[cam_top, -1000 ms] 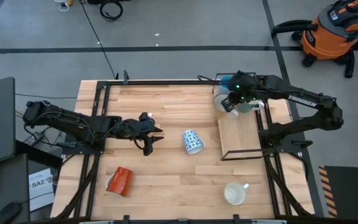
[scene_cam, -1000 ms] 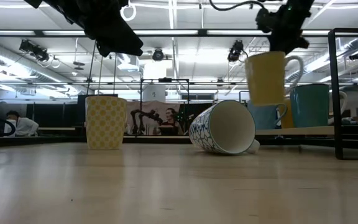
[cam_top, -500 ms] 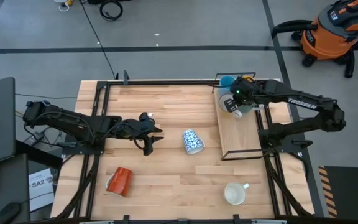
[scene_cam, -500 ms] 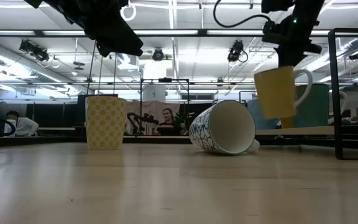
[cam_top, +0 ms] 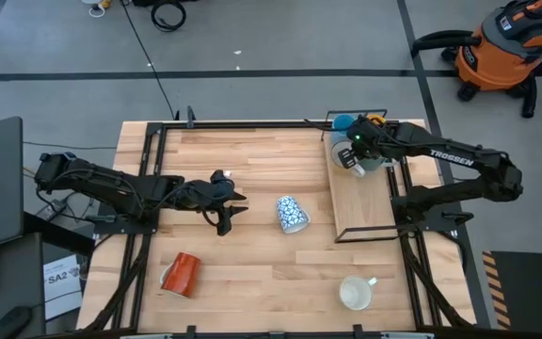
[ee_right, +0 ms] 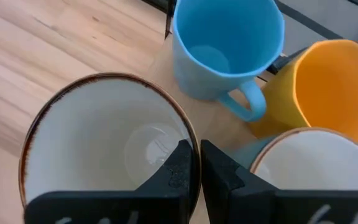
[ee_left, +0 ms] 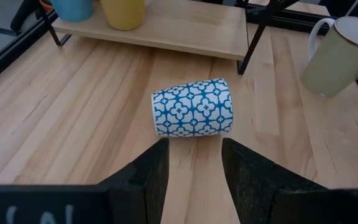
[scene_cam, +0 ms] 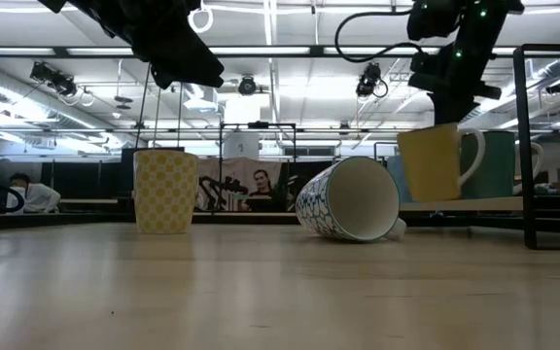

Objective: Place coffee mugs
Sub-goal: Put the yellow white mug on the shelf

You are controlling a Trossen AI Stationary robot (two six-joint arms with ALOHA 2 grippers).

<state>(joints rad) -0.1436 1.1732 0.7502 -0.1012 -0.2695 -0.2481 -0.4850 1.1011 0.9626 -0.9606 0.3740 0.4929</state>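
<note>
Your right gripper (ee_right: pixel 194 165) is pinched shut on the rim of a cream mug (ee_right: pixel 104 143), one finger inside and one outside, so the mug hangs upright just above the raised wooden shelf (cam_top: pixel 360 202), next to the light blue mug (ee_right: pixel 225 46) and orange-yellow mug (ee_right: pixel 334 87) already there. Your left gripper (ee_left: pixel 194 165) waits over mid-table, fingers spread and empty, lined up on the toppled blue-and-white patterned mug (ee_left: pixel 193 107), probably your next pick.

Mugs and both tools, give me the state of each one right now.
Cream mug: upright, gripped by its rim.
Patterned mug: on its side.
Red-orange mug: on its side.
White mug: upright.
Light blue mug: upright.
Right tool: shut on the cream mug.
Left tool: open, empty.
</note>
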